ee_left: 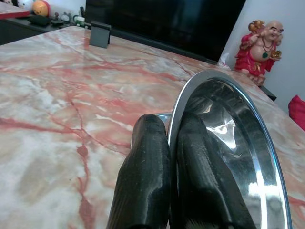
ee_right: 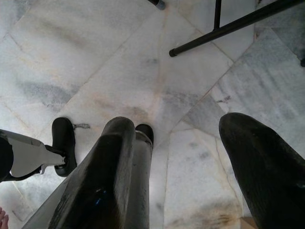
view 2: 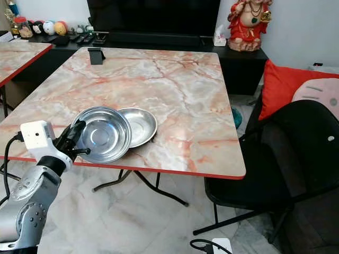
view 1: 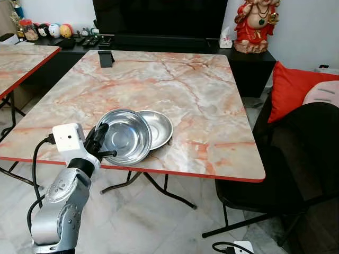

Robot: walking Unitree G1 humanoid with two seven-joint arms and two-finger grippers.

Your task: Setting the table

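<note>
A second bench with the same red edge stands at far left. The left tool is at the near left edge of the marble bench, its two black fingers pressed nearly together on the rim of the big bowl; the wrist view shows one finger outside the steel wall and one inside, with only the rim between them. That bowl is held up in the air over the bench's near edge, tilted a little, its right side hiding the left rim of a smaller bowl that lies flat on the bench. A small black stand is at the far left corner of the bench. Behind the bench runs a dark cabinet with a red figurine to the right. A black chair and a red cushion are on the right. The right tool hangs over the pale floor, its fingers spread wide and holding nothing.
</note>
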